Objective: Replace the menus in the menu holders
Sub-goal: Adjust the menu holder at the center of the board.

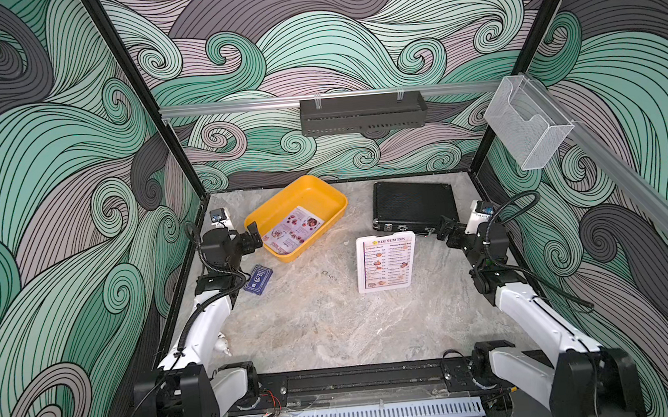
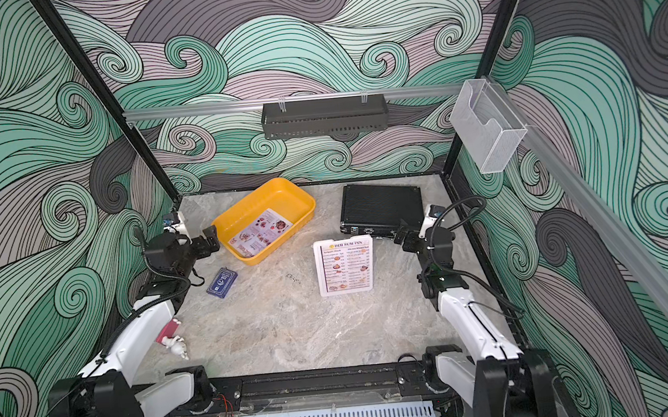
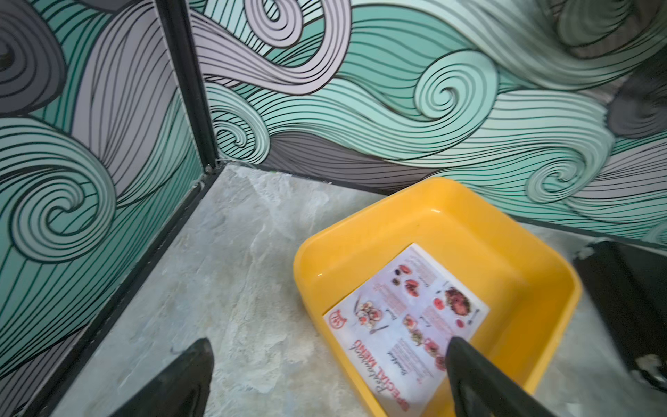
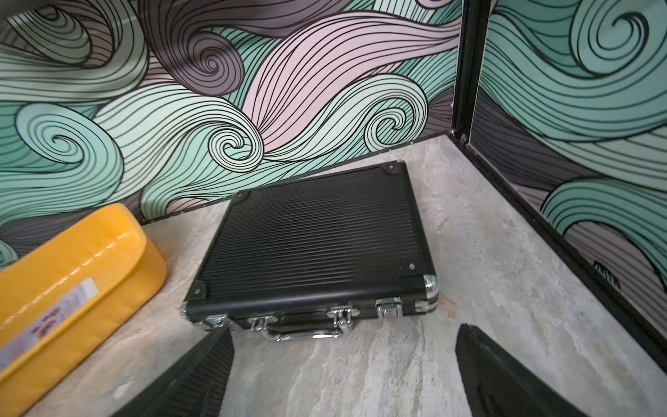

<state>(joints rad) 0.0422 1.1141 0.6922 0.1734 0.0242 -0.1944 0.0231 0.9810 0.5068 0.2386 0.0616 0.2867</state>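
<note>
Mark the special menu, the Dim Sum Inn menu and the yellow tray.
special menu (image 3: 404, 325): left wrist view, middle of the sheet.
Dim Sum Inn menu (image 1: 386, 262): in a top view, page centre.
yellow tray (image 1: 306, 197): in a top view, bare inner floor.

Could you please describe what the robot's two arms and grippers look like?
Both the left arm and right arm have white link shells with black joints and bases, and a black corrugated cable loops along each. The left gripper and right gripper are black; their tapered fingers have ribbed pads. A white camera with a blue mark sits on each wrist.
</note>
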